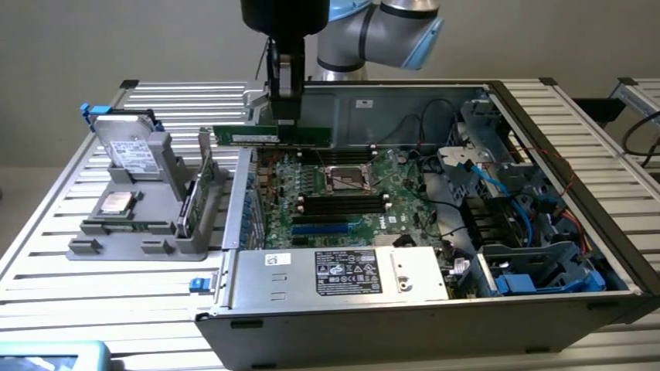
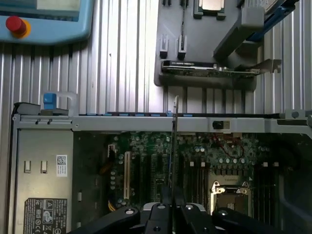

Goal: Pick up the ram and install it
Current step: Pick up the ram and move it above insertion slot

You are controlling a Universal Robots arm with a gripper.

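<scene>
The ram [image 1: 273, 136] is a thin green stick with black chips, hanging level in the air. My gripper [image 1: 286, 120] is shut on its upper edge, near the middle of its length. It hovers above the open computer case [image 1: 433, 309], over the motherboard [image 1: 341, 193] edge at the exterior view's left, near the case's far wall. In the wrist view the ram [image 2: 173, 146] appears edge-on as a narrow line running out from my gripper [image 2: 171, 199], above the motherboard [image 2: 204, 161]. The black memory slots [image 1: 341, 204] lie below it, toward the near side.
A grey fixture [image 1: 144, 224] on the slatted table at the exterior view's left holds a hard drive [image 1: 134, 151], a processor [image 1: 113, 205] and an upright green card [image 2: 209, 68]. A power supply [image 1: 341, 274] and cables fill the case's near side. A teach pendant [image 2: 44, 19] lies nearby.
</scene>
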